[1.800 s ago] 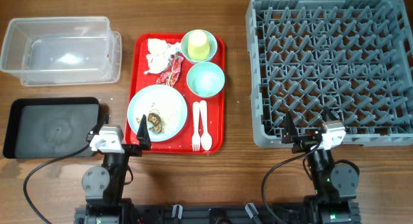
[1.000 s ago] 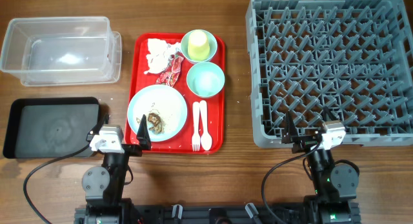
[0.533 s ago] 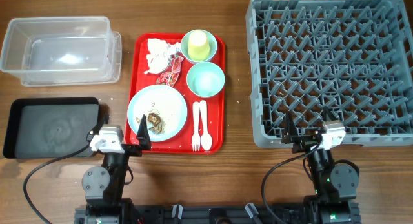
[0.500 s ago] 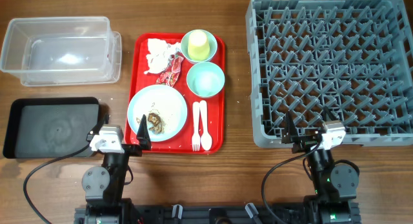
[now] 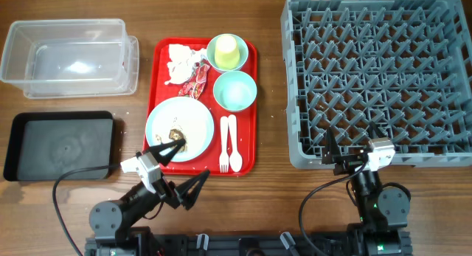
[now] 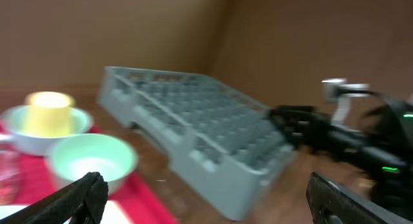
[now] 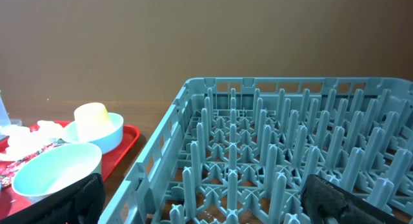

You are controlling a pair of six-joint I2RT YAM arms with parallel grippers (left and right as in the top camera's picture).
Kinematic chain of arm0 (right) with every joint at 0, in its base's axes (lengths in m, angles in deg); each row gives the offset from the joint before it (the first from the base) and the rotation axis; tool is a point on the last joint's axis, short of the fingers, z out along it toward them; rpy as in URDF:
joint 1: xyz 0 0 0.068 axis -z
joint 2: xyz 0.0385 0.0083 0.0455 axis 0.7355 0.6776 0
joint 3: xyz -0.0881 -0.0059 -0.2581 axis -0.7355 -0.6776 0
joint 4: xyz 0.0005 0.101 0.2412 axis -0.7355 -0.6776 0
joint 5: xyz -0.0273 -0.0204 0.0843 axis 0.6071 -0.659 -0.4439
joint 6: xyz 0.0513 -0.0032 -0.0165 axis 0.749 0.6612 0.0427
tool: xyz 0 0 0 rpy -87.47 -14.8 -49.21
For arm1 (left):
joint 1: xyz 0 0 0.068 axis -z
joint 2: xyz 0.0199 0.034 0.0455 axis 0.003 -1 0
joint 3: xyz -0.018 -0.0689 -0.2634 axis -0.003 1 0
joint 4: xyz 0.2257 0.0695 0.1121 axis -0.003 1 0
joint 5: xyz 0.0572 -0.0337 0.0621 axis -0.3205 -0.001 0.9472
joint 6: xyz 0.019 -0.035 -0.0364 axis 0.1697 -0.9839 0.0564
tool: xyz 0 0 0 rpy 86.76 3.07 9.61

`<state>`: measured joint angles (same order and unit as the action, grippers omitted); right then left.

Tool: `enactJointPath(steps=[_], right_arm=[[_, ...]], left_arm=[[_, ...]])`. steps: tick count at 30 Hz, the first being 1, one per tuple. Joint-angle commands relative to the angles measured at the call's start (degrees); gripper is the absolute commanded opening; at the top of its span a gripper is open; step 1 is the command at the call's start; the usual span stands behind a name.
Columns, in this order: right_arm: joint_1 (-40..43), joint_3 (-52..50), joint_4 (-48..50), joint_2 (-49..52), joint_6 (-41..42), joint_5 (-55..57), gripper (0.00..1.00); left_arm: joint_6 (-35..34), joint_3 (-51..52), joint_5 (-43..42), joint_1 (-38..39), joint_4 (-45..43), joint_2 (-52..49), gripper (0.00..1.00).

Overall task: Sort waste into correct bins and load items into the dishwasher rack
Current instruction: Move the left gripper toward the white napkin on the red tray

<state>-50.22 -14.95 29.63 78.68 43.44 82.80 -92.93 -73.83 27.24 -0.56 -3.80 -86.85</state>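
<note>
On the red tray, the pale blue plate (image 5: 193,122) holds rice and brown food scraps (image 5: 177,138). The white napkin (image 5: 179,60) and red-and-white wrapper (image 5: 196,80) lie at the tray's back left. The yellow-green cup (image 5: 227,48) stands in the pale green bowl (image 5: 214,58). The pale blue bowl (image 5: 234,90) is in front of it. The white fork (image 5: 224,144) and spoon (image 5: 234,145) lie side by side. My left gripper (image 5: 183,167) is open and empty, one finger over the plate's front edge. My right gripper (image 5: 352,142) is open and empty at the grey rack's (image 5: 376,75) front edge.
The clear tub (image 5: 70,57) stands at the back left, with the black tray (image 5: 63,145) in front of it. The red tray (image 5: 247,160) lies between them and the rack. The blurred left wrist view shows the rack (image 6: 193,114) and my right arm (image 6: 348,133).
My left arm has swung to the right and turned, so its open gripper now lies at the plate's front edge facing the rack. The right arm has not moved.
</note>
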Motion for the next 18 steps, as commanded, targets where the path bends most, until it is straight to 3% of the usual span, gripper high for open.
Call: enactJointPath(steps=[1,4,10,16,18], right_arm=[[0.3,-0.2,0.2,0.0,-0.7,0.5,1.00],[0.3,-0.2,0.2,0.0,-0.7,0.5,1.00],[0.3,-0.1,0.2,0.0,-0.7,0.5,1.00],[0.3,-0.1,0.1,0.0,-0.7,0.5,1.00],[0.3,-0.2,0.2,0.0,-0.8,0.5,1.00]], left_arm=[[-8.5,0.1,-5.8,0.3,-8.1,0.4,1.00],[-14.7,-0.1,1.2,0.2,-15.1,0.4,1.00],[-14.5,-4.4,9.6,0.2,-11.1,-3.1,1.00],[1.2,-24.7,10.6,0.2,1.1,-26.9,1.00],[5.0,-35.9,13.2,0.2,11.5,-37.7,1.00]])
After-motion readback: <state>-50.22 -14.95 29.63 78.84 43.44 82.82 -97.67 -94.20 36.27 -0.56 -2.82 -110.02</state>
